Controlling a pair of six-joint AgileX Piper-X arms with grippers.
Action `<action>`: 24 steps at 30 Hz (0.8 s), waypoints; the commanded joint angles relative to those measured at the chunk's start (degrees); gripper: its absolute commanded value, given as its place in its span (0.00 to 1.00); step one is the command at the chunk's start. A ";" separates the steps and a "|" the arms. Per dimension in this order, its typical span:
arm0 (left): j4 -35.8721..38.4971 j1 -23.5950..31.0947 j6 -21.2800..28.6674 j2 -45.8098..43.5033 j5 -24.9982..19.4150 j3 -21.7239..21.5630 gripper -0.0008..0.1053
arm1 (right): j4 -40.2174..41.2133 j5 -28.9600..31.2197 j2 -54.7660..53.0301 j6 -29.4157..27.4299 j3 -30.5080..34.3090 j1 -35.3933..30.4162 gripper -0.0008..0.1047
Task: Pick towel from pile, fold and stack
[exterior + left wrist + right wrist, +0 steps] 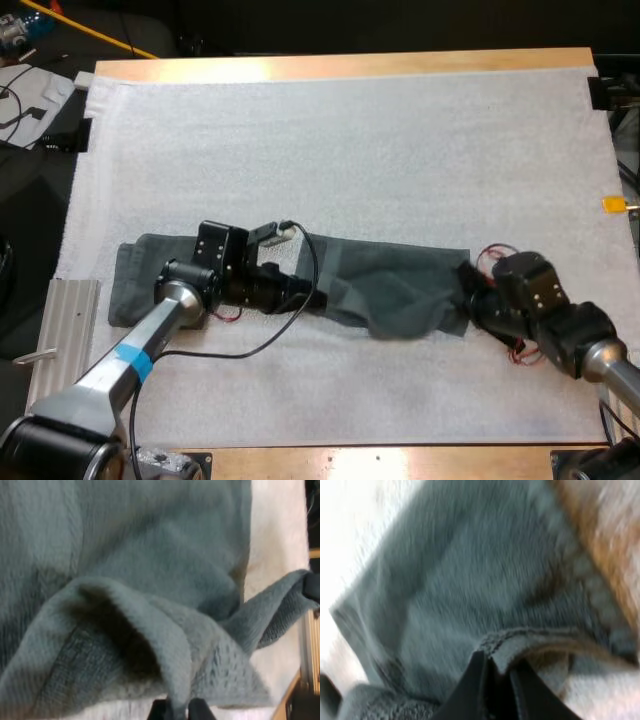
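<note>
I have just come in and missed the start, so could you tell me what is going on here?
Both arms are handling one dark grey-green towel on the white mat. The left claw pinches a raised fold at its left end; the right claw grips the end on its own side. The towel lies stretched along the mat, not yet neatly folded.

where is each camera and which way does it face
high view: behind the robot, facing forward and down at mat and towel; left arm and right arm show.
left wrist view: on left arm, facing past left tool, shut on a towel fold.
right wrist view: on right arm, facing past right tool, shut on the towel's edge.
shared: all see the same towel.
</note>
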 commanded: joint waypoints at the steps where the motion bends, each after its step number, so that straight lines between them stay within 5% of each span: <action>1: -5.61 0.29 -2.96 1.10 0.13 -0.18 0.01 | -3.25 -1.50 1.89 1.44 -0.39 -4.15 0.01; 21: -15.06 1.58 -3.79 2.94 -4.79 -0.39 0.02 | -14.62 0.96 7.43 1.37 -0.66 -6.51 0.01; 23: -15.18 1.49 -3.80 2.95 -4.89 -0.39 0.09 | -15.46 0.87 7.85 1.24 -0.75 -6.61 0.02; 24: -15.50 1.63 -4.03 2.96 -4.96 -0.41 0.22 | -16.64 0.81 8.09 1.25 -0.78 -6.63 0.08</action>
